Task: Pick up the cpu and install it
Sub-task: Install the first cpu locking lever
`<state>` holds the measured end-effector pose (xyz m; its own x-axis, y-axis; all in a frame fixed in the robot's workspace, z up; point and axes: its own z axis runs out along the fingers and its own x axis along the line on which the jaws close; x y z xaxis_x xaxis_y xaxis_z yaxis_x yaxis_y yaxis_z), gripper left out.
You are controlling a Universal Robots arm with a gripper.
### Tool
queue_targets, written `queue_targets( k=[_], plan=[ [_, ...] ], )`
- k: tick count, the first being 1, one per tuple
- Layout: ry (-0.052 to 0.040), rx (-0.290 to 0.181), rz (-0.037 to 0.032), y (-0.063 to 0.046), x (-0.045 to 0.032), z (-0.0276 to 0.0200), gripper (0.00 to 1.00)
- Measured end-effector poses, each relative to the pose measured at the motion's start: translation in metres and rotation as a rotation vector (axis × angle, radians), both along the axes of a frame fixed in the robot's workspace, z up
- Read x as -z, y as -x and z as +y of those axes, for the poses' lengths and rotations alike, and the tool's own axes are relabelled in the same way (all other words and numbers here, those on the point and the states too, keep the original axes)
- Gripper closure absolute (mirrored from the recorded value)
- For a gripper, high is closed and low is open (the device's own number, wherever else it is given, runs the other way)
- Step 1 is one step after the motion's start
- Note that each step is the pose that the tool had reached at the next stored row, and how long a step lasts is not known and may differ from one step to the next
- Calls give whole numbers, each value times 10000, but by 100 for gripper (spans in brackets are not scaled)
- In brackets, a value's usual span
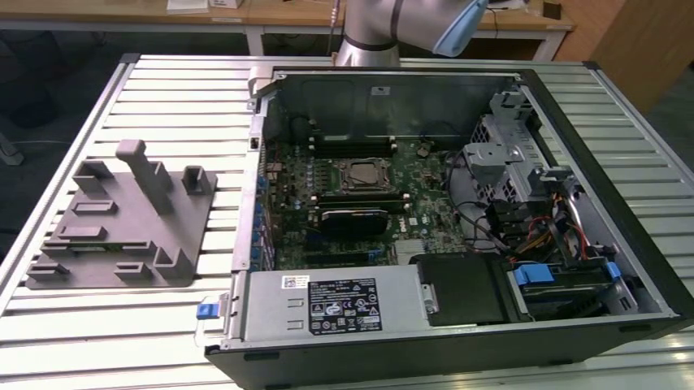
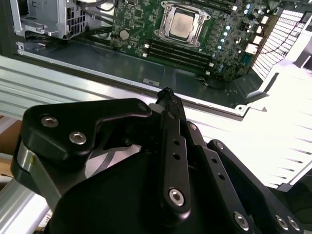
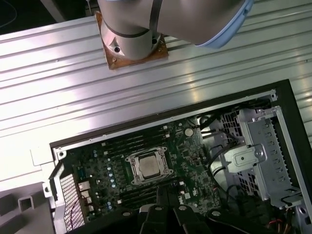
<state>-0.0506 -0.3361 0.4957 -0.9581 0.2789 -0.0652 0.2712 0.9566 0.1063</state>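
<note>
The cpu (image 1: pixel 362 175) (image 2: pixel 184 22) (image 3: pixel 148 166) sits flat in its socket on the green board (image 1: pixel 425 207), inside the open computer case (image 1: pixel 607 268) lying on the slatted counter (image 1: pixel 162 81). The black tool (image 2: pixel 168 97) hangs above the case's rim, empty; it is closed. A grey tray (image 1: pixel 119 236) stands near the counter's edge.

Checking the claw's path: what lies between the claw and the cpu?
In the second wrist view, the case's metal wall and a row of RAM slots lie between the claw and the cpu.
</note>
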Motion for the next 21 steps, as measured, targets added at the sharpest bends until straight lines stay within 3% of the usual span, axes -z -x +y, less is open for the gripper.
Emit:
queue_targets(
  k=[16,21],
  plan=[
    [-5,-1,105,-20,287,-251,89],
    [-45,-1,152,-20,365,-286,89]
  ],
)
